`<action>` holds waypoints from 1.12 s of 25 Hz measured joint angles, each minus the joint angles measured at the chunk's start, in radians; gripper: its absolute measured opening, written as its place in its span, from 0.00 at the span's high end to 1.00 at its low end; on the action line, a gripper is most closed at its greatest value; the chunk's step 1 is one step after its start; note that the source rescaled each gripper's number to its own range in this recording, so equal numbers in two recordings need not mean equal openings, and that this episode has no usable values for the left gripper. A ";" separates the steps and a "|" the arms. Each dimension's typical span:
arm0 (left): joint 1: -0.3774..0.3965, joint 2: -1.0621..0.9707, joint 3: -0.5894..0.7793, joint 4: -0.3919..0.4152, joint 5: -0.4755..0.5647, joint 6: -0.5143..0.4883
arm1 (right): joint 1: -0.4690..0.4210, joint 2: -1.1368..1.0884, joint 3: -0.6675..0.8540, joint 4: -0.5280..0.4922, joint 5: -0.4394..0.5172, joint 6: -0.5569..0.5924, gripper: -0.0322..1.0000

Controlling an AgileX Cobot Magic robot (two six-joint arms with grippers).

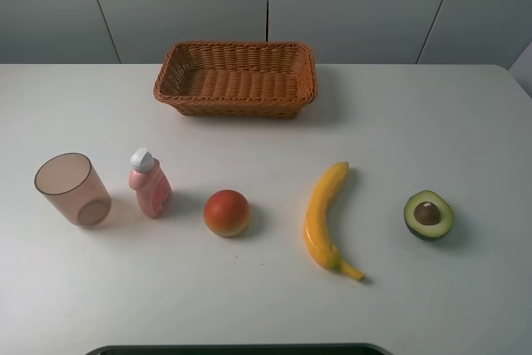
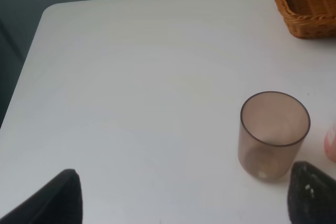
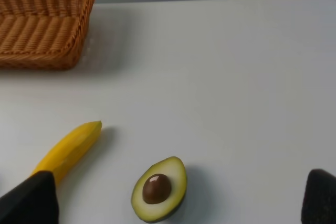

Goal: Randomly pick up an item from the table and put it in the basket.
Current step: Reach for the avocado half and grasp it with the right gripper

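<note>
Since neither tool holds anything, step in hand: the reach for the avocado half (image 1: 429,214), most likely by the right arm, which is nearest to it.
Avocado half: lies cut face up on the table (image 1: 266,309), at the right end of the row of items. It is clear of the banana (image 1: 324,218) and well apart from the basket (image 1: 237,108).
Right gripper (image 3: 176,200): fingers spread wide with nothing between them; its wrist view shows the avocado half roughly between the two fingertips.
Left gripper (image 2: 186,203): spread wide and empty, near the cup (image 2: 273,135).
Doing it well: descend straight over the pit and close across the narrow width, low on the skin. The rounded underside may rock or slide if it is pushed from one side only. Lift above the flared rim before letting go.
Avocado surfaces: dark green skin, smooth yellow-green flesh and a glossy brown pit; the egg-like outline tapers at one end.
Basket: brown woven wicker, ribbed, with low sloping walls and nothing inside.
Table: flat, white and matte, so it probably offers little grip.
</note>
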 joint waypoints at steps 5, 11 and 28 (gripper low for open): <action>0.000 0.000 0.000 0.000 0.000 0.000 | 0.000 0.330 -0.169 0.016 0.016 0.016 0.00; 0.000 0.000 0.000 0.000 0.000 -0.002 | 0.000 0.670 -0.216 0.096 0.014 0.075 0.00; 0.000 0.000 0.000 0.000 0.000 -0.002 | 0.009 1.210 -0.028 0.100 -0.287 0.102 0.00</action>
